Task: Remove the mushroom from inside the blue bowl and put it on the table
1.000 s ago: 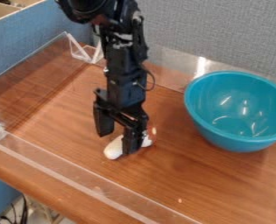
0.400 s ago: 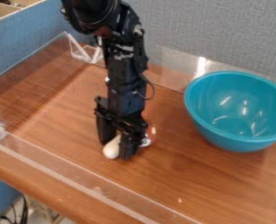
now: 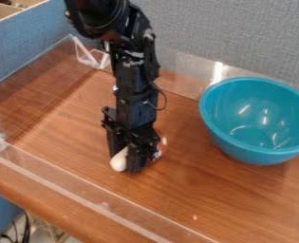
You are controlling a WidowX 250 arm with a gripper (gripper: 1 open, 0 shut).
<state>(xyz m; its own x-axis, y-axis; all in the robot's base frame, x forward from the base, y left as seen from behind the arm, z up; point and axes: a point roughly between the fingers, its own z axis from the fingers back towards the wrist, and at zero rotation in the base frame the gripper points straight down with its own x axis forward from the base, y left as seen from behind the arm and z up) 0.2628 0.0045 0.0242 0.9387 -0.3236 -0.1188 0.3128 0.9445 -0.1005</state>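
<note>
One black robot arm (image 3: 130, 76) is in play, reaching straight down onto the tabletop (image 3: 63, 104), and the change from a second ago is easy to spot: back then the end effector (image 3: 130, 159) hung a touch higher with its fingers visibly spread around the mushroom (image 3: 119, 162); now the arm has sunk lower and the black fingers sit tighter against the toy. How firmly they bear on it, I cannot tell — the fingers hide most of the mushroom, and only a pale patch of its white stem peeks out at the lower left of the end effector, with a sliver of pale colour at the right side. The mushroom itself is down on the wood, well clear of the blue bowl (image 3: 255, 119), in about the same spot as before.

Count them up: one mushroom, one blue bowl, one arm, one end effector. The bowl sits upright toward the right side of the tabletop, same place as in the earlier frame, its glossy inside showing only highlights. Low clear acrylic walls (image 3: 63, 185) run along the near and left edges, and a grey partition (image 3: 228, 33) stands behind.
</note>
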